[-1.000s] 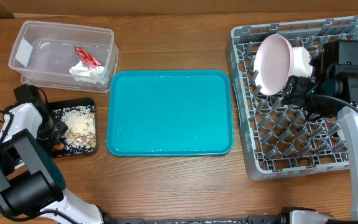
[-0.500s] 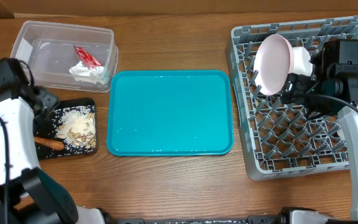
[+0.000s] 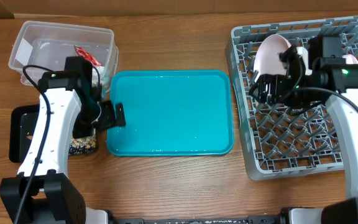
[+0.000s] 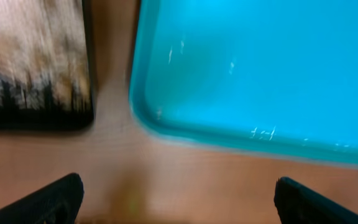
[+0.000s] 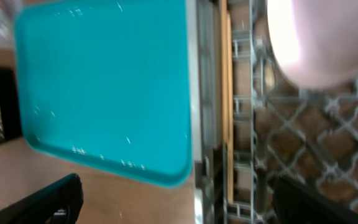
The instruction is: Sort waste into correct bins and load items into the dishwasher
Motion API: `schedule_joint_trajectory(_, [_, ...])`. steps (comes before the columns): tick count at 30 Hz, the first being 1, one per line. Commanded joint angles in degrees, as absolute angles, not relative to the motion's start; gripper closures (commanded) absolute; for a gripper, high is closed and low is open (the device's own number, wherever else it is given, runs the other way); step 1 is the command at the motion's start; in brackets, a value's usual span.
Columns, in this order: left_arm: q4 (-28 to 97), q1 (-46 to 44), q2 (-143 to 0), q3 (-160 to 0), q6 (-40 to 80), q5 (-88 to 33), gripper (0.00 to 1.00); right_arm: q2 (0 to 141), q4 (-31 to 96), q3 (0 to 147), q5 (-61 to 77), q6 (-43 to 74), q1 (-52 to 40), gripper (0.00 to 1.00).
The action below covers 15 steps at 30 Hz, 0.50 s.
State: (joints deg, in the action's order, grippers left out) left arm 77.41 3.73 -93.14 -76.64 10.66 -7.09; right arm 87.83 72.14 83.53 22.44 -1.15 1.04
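The grey dish rack (image 3: pixel 291 143) stands at the right with the pale pink plate (image 3: pixel 271 53) on edge in its far left part and a white cup (image 3: pixel 301 59) behind it. My right gripper (image 3: pixel 265 87) hangs open and empty just in front of the plate; its wrist view shows the plate (image 5: pixel 322 43) and the rack's wall (image 5: pixel 247 124). My left gripper (image 3: pixel 112 116) is open and empty over the teal tray's left edge. The black tray (image 3: pixel 23 127) holds beige scraps (image 3: pixel 82 144), partly hidden by my left arm. The clear tub (image 3: pixel 27 46) holds the red wrapper (image 3: pixel 86 56).
The teal serving tray (image 3: pixel 169 112) lies in the middle, between the black tray and the rack. In the left wrist view its corner (image 4: pixel 260 74) and the black tray (image 4: pixel 36 118) are blurred. The carrot is hidden.
My left arm swung right from the black tray to the teal tray's left edge. My right gripper moved left along the rack, now in front of the plate.
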Motion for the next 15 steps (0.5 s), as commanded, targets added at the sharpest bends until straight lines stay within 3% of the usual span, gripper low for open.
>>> schedule_joint_trajectory(1, [83.0, 3.7, -92.9, -77.4, 8.6, -7.5, 0.00, 89.0, 75.2, 84.1, 19.0, -3.0, 1.1, 0.00])
schedule_joint_trajectory(9, [85.1, 2.5, -87.3, -75.8, 7.7, -7.1, 0.01, 87.4, 80.3, 82.3, 14.8, -0.1, 1.7, 0.00])
schedule_joint_trajectory(15, [77.0, -0.6, -71.8, -69.6, 7.9, -7.0, 0.00, 77.8, 72.6, 74.2, 14.4, 2.1, 1.7, 0.00])
